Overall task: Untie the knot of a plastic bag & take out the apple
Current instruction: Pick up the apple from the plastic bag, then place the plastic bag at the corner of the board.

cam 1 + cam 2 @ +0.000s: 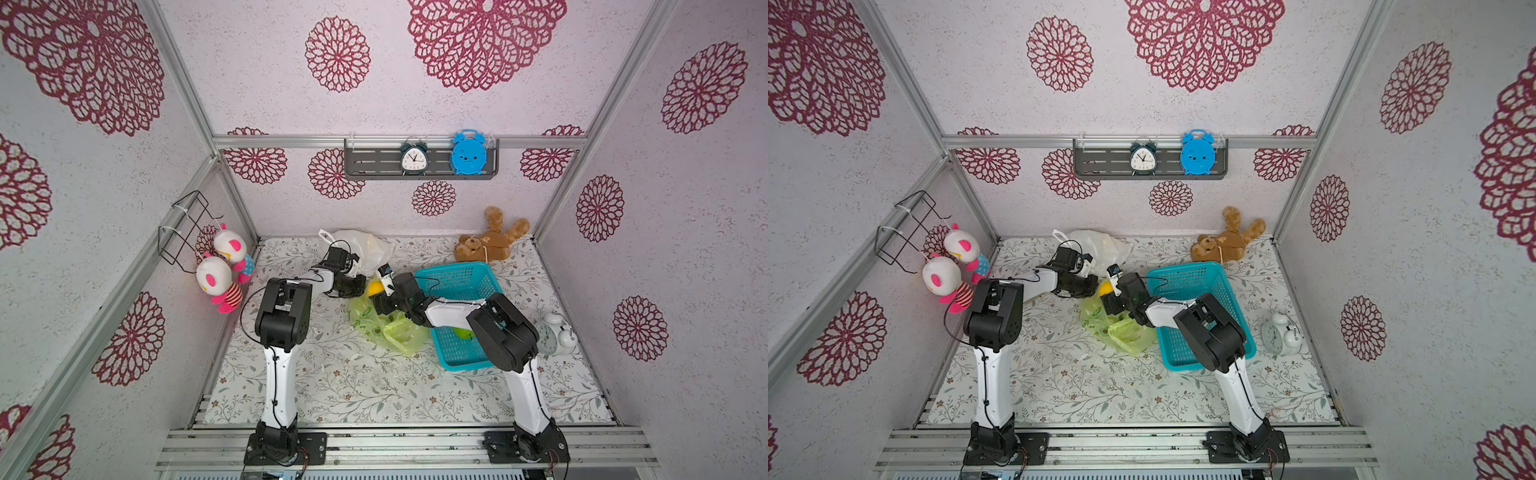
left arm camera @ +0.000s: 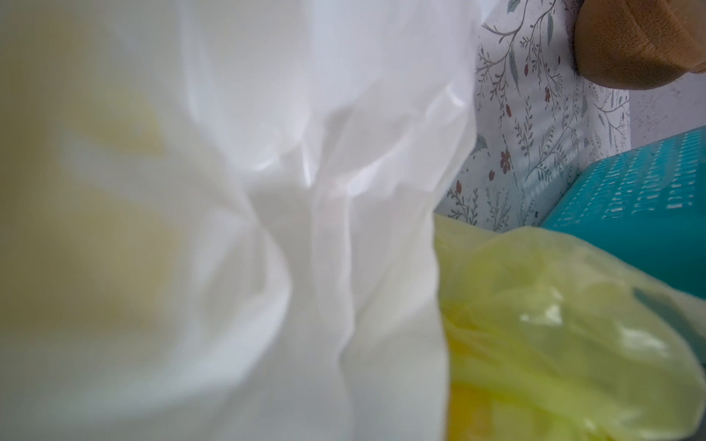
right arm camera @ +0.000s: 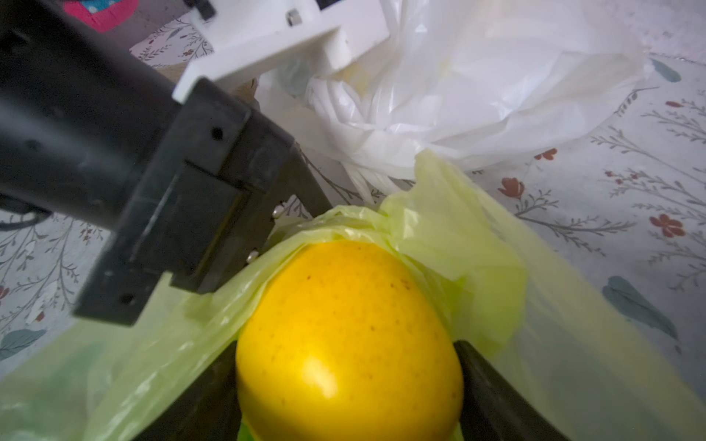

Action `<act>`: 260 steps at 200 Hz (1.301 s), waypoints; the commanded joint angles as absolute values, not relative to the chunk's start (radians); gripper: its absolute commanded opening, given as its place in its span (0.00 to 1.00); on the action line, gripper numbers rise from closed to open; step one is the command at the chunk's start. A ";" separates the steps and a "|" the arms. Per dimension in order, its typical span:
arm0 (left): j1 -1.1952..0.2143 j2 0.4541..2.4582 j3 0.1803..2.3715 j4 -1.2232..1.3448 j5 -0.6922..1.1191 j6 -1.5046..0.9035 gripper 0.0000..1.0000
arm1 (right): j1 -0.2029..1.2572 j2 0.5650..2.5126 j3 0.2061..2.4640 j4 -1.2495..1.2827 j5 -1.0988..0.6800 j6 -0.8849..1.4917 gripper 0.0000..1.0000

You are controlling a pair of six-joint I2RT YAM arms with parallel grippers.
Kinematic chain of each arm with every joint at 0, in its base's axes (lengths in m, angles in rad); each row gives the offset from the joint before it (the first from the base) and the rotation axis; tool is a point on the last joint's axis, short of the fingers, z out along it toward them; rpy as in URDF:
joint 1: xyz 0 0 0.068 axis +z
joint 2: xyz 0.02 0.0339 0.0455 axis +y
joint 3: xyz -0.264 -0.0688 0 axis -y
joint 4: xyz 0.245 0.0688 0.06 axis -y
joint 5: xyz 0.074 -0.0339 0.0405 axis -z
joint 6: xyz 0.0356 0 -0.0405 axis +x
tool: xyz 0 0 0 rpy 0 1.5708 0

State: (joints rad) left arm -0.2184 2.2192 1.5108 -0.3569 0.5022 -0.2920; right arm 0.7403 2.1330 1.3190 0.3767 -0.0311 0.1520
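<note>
The right wrist view alone shows the grip. The right fingers press against either side of the yellow apple, which sits in the open mouth of the green plastic bag. There too, the left fingers are closed, pinching the bag's rim just beside the apple.

In both top views the wrists cover most of this (only a sliver of yellow shows between them), near the middle of the bench. The left wrist view shows no fingers at all. The white plastic bag fills it, with green plastic at one edge.

In a top view a green round thing, too hidden to name, peeps out beside the right arm inside the teal basket.

- **Bags:** two.
- **Basket:** one.
- **Alarm clocks:** three. A dark one and a blue one stand on the wall shelf, and a white one is on the bench.
- **Plush toys:** three. Two dolls hang on the left wall, and a brown teddy bear lies at the back.
</note>
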 commanded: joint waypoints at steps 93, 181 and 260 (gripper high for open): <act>-0.110 1.565 1.058 -0.440 0.215 -0.355 0.00 | 0.758 1.691 0.965 0.574 -0.124 0.222 0.49; 0.046 1.361 1.002 -0.549 -0.008 -0.382 0.00 | 0.731 1.359 0.849 0.436 -0.107 0.254 0.49; 0.175 1.475 1.414 -0.573 -0.136 -0.413 0.00 | 0.578 1.111 0.758 -0.074 0.434 0.243 0.52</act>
